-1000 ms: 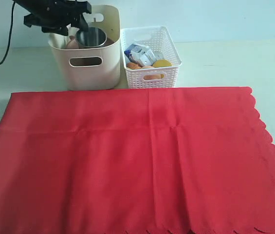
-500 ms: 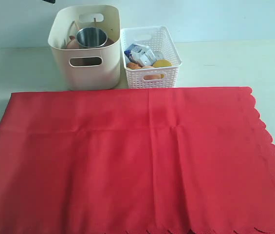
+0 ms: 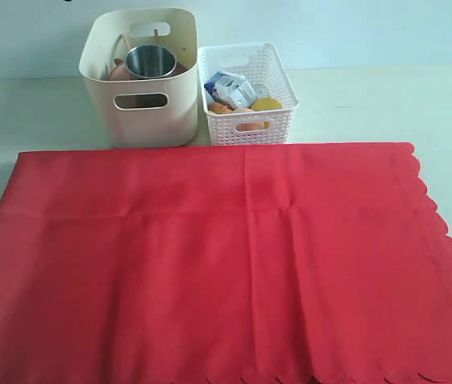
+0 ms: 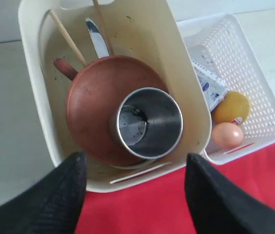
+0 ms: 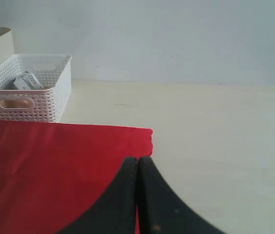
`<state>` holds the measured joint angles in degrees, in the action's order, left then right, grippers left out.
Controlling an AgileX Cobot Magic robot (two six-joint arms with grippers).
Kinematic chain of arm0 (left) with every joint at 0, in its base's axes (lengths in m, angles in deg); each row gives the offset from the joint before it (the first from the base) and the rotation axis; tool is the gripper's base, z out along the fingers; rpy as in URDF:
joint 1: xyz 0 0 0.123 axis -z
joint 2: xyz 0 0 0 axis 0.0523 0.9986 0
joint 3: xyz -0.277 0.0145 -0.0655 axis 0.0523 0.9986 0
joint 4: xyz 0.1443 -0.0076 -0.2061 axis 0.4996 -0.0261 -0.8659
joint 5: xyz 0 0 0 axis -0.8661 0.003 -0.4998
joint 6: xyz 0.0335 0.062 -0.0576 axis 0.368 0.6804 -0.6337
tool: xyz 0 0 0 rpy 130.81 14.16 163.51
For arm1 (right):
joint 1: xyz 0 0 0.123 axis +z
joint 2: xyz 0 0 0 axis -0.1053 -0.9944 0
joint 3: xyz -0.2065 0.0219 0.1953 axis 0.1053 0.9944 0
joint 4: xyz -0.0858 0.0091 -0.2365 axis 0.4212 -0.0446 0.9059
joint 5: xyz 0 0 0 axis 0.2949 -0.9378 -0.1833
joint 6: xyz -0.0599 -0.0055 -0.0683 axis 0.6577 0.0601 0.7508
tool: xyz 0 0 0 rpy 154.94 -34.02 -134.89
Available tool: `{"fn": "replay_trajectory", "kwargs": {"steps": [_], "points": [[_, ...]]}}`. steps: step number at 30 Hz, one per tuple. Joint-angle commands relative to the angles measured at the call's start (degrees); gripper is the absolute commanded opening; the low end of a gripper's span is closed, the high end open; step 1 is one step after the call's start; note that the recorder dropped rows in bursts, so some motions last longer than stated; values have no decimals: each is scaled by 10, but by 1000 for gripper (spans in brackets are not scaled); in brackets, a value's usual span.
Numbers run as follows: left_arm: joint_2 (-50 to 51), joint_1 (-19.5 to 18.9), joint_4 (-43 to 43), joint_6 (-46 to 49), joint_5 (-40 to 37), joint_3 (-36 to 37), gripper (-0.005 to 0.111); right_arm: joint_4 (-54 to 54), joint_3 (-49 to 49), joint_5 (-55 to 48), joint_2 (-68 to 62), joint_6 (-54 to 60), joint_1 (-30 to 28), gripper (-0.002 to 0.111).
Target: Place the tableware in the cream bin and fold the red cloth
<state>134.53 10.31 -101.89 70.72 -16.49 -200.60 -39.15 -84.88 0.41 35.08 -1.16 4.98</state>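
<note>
The cream bin (image 3: 142, 112) stands at the back left of the table. Inside it the left wrist view shows a steel cup (image 4: 149, 123) resting on a round brown plate (image 4: 103, 105), with a dark wooden spoon (image 4: 65, 69), light chopsticks (image 4: 67, 38) and a metal knife (image 4: 97, 38) leaning behind. The red cloth (image 3: 218, 264) lies spread flat over the front of the table. My left gripper (image 4: 135, 168) hangs open above the bin's near wall, holding nothing. My right gripper (image 5: 137, 160) is shut and empty short of the cloth's far right corner (image 5: 147, 134). Neither arm shows in the exterior view.
A white lattice basket (image 3: 248, 92) stands right of the bin and holds a milk carton (image 4: 208, 83), a lemon (image 4: 230, 107) and an egg (image 4: 227, 135). Bare pale table (image 3: 370, 104) lies behind and to the right of the cloth.
The left arm, which hung over the bin a second ago, has lifted out of the exterior view. The cup, bin and cloth have not moved.
</note>
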Motion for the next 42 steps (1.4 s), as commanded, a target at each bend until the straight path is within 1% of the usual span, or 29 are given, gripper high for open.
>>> {"fn": "replay_trajectory", "kwargs": {"steps": [1, 11, 18, 22, 29, 34, 42], "points": [[-18, -2, 4, 2, -17, -1, 58, 0, 3, 7, 4, 1, -3, 0], [-30, -2, 22, 2, -50, -1, 58, 0, 3, 7, 4, 1, -3, 0], [-31, -2, 48, 3, -91, -1, 58, 0, 3, 7, 4, 1, -3, 0], [-44, -3, 65, 3, -91, -1, 58, 0, 3, 7, 4, 1, -3, 0], [-86, -29, 66, 16, -91, 4, 58, 0, 3, 7, 4, 1, -3, 0], [-117, -53, 66, 18, -91, 40, 58, 0, 3, 7, 4, 1, -3, 0], [-173, -89, 66, 30, -91, 136, 58, 0, 3, 7, 4, 1, -3, 0]]}}
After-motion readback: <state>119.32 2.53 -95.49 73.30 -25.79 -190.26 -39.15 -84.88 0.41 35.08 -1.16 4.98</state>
